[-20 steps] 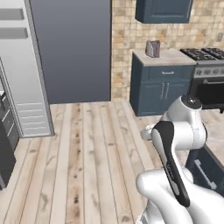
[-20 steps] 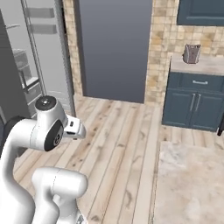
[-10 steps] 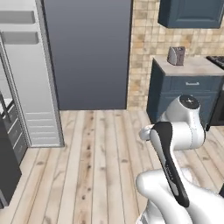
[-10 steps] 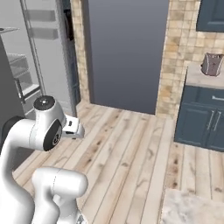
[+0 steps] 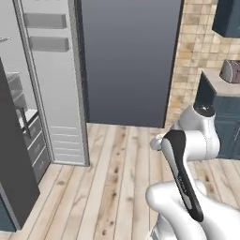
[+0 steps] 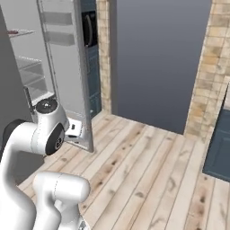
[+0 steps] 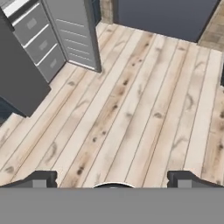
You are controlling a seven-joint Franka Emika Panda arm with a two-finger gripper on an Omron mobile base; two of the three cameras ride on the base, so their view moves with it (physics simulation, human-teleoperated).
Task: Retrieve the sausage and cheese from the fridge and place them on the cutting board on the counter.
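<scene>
Underfoot, a light wooden plank floor (image 7: 131, 100) runs toward a wide dark grey wall panel (image 5: 131, 61) flanked by tan stone-tile wall (image 5: 192, 51), with the planks' long axis leading up to that panel. At the left of both base views stands the tall light-grey fridge (image 5: 51, 84), upright with its long axis vertical, one door swung open toward the room and pale glass shelves (image 6: 27, 67) visible inside. Over the bare floor the end effector (image 7: 113, 178) hangs with its two dark fingertips (image 7: 41, 178) spread wide, holding nothing.
</scene>
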